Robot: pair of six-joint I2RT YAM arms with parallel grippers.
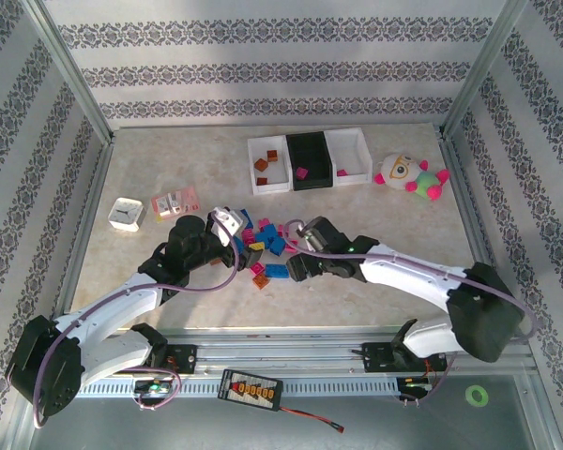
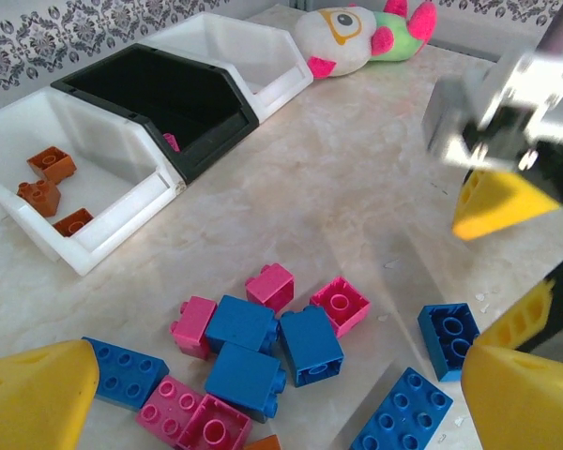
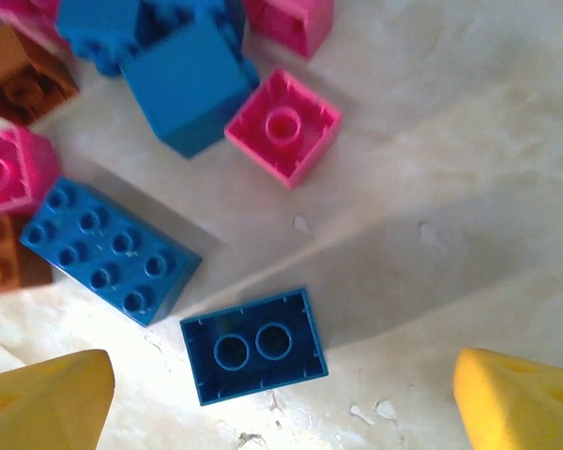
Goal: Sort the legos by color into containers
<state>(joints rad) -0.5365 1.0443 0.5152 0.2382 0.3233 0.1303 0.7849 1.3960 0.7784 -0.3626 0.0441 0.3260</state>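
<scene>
The loose legos (image 1: 263, 242) lie in a heap of blue, pink and brown bricks at mid-table. My left gripper (image 1: 240, 233) hovers open over blue and pink bricks (image 2: 249, 352), its yellow fingertips (image 2: 33, 394) wide apart and touching none. My right gripper (image 1: 310, 260) is open too, straddling an upturned blue brick (image 3: 253, 345) without touching it. The containers stand in a row at the back. The left white bin (image 1: 268, 165) holds brown bricks (image 2: 52, 164). The black bin (image 1: 310, 159) holds a pink brick (image 2: 172, 142). A second white bin (image 1: 348, 155) stands on the right.
A plush toy (image 1: 408, 175) lies right of the bins. A small white square box (image 1: 128, 215) and a flat pink-and-white packet (image 1: 175, 202) sit at the left. Metal frame posts and patterned walls enclose the table. The two grippers are close together over the heap.
</scene>
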